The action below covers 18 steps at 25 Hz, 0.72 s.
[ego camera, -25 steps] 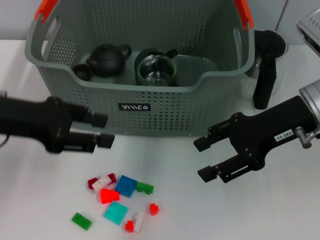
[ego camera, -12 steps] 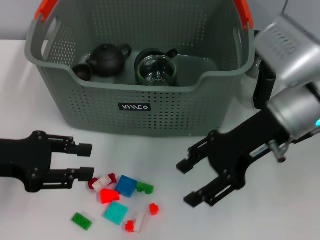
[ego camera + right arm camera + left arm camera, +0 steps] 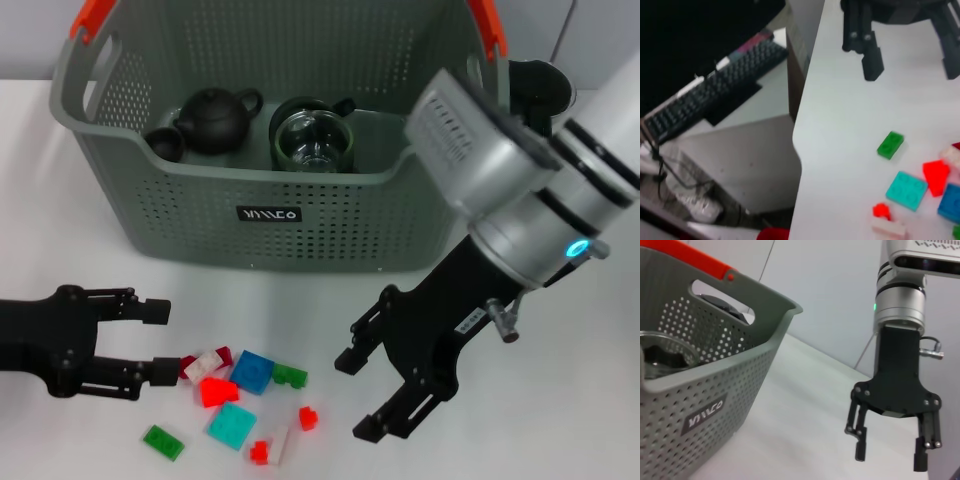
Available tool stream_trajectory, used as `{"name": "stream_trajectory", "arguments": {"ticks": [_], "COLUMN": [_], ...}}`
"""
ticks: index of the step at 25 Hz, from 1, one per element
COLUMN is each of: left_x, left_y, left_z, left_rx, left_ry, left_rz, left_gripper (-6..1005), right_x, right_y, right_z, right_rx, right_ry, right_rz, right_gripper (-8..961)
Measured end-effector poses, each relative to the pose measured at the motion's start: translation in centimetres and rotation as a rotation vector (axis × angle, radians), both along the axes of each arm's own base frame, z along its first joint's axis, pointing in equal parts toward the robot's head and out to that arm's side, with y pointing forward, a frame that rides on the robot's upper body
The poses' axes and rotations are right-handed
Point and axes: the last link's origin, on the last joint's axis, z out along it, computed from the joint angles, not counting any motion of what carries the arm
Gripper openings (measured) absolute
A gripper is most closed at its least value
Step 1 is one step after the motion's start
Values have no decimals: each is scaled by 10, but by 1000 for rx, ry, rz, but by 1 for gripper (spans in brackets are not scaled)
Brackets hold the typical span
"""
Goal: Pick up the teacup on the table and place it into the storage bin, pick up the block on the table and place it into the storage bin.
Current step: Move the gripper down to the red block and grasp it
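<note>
A: Where's the storage bin (image 3: 300, 215)?
B: At the back of the counter (image 3: 560, 400), long axis running left to right, label facing the robot.
A: And the blocks (image 3: 240, 392)?
B: Scattered in front of it, between both end effectors.
A: Their state?
B: Left end effector (image 3: 160, 340) and right end effector (image 3: 362, 394) both spread, grasping nothing.

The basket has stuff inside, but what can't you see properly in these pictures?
- Small dark cup, head view: partly hidden by the storage bin front wall.
- Bin floor: mostly hidden by its walls.
- Black jug to the right of the bin: hidden by the right arm.
- Blue block, right wrist view: cut off by the edge.
</note>
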Motion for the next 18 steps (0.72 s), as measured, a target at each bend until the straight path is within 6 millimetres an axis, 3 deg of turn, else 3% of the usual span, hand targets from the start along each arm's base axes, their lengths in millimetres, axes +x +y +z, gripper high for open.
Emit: {"name": "stream_trajectory", "arguments": {"ticks": [3,9,18], "left_x": [-6,-10,-8], "left_y": [-2,-10,-9], "left_z": [-3,-4,-8], "left_rx": [20,30,9], "left_ry": [19,36,63], "left_rz": [2,-58,-108], "left_gripper": [718,891,891], "right_x": [-3,-9,-18], "right_y": [-1,-3,-14], "right_z": [-8,-28,-61], "right_rx": [-5,18,37], "right_ry": [-48,-108,-190], "right_rz": [42,110,239], "right_gripper": [765,765,764]}}
